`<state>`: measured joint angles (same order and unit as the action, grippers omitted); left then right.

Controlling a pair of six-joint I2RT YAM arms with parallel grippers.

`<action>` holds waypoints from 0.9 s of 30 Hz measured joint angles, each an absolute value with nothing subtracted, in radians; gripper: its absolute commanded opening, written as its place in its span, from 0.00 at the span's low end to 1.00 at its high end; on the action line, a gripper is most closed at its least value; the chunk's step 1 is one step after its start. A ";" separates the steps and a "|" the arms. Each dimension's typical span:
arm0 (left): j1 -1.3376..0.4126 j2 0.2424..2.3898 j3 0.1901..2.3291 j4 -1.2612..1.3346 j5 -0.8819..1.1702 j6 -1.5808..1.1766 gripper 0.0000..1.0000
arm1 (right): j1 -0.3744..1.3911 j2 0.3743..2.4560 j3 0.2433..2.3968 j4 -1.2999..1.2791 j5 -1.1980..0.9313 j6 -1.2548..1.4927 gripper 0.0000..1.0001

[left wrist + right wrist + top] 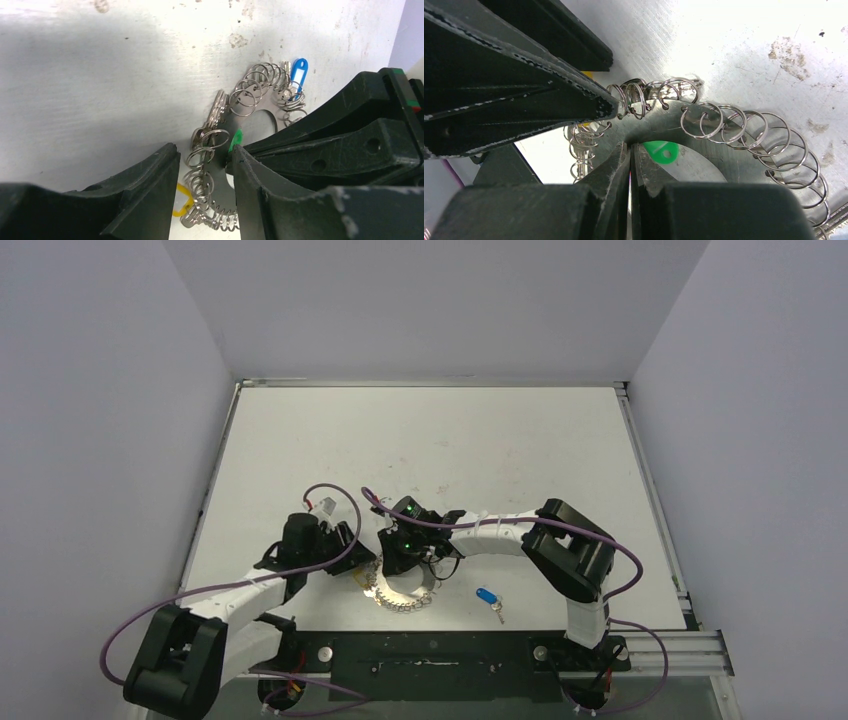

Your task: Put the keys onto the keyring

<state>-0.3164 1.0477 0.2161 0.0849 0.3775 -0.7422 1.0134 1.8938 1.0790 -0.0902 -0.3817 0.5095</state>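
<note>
left gripper point(204, 167): jaws apart, looped edge of the keyring point(659, 131) in the gap
right gripper point(628, 148): closed, tips at keyring's inner edge; grip unclear
keyring: on table point(450, 440), between both grippers
green tag point(660, 151): inside keyring
yellow tag point(181, 200): at its edge
blue-tagged key point(488, 598): loose, right of keyring

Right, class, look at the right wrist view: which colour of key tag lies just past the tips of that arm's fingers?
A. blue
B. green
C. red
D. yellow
B: the green tag lies just past the tips of the shut right fingers, at the middle of the keyring.
</note>
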 measured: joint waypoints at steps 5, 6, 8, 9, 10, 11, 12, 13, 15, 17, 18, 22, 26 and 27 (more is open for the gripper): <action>-0.323 1.135 0.227 0.173 0.431 -0.743 0.39 | 1.014 1.894 1.079 -0.090 -0.382 0.509 0.00; -0.325 1.157 0.228 0.198 0.449 -0.743 0.37 | 1.014 1.894 1.079 -0.089 -0.382 0.509 0.00; -0.327 1.187 0.228 0.232 0.471 -0.743 0.33 | 1.014 1.894 1.079 -0.090 -0.382 0.510 0.00; -0.326 1.197 0.228 0.245 0.477 -0.743 0.31 | 1.014 1.894 1.079 -0.090 -0.382 0.510 0.00; -0.326 1.205 0.228 0.252 0.480 -0.742 0.29 | 1.014 1.894 1.079 -0.090 -0.382 0.510 0.00; -0.326 1.207 0.227 0.256 0.479 -0.741 0.28 | 1.014 1.894 1.079 -0.091 -0.382 0.510 0.00; -0.326 1.207 0.227 0.256 0.478 -0.739 0.27 | 1.014 1.894 1.079 -0.091 -0.382 0.510 0.00; -0.326 1.206 0.227 0.254 0.475 -0.737 0.27 | 1.014 1.894 1.079 -0.091 -0.382 0.510 0.00; -0.326 1.195 0.226 0.241 0.471 -0.734 0.26 | 1.014 1.894 1.079 -0.091 -0.382 0.510 0.00; -0.326 1.168 0.225 0.223 0.469 -0.731 0.26 | 1.014 1.894 1.079 -0.091 -0.382 0.510 0.00; -0.327 1.149 0.224 0.214 0.471 -0.731 0.26 | 1.015 1.894 1.079 -0.090 -0.383 0.510 0.00; -0.339 1.097 0.219 0.203 0.494 -0.731 0.26 | 1.015 1.894 1.080 -0.090 -0.382 0.509 0.00; -0.345 1.094 0.204 0.204 0.516 -0.731 0.26 | 1.015 1.894 1.081 -0.091 -0.382 0.509 0.00; -0.345 1.096 0.203 0.204 0.517 -0.730 0.26 | 1.015 1.894 1.081 -0.091 -0.382 0.509 0.00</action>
<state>-0.3450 1.0962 0.2028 0.2039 0.5175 -0.7300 1.0145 1.8942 1.0809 -0.0906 -0.3820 0.5095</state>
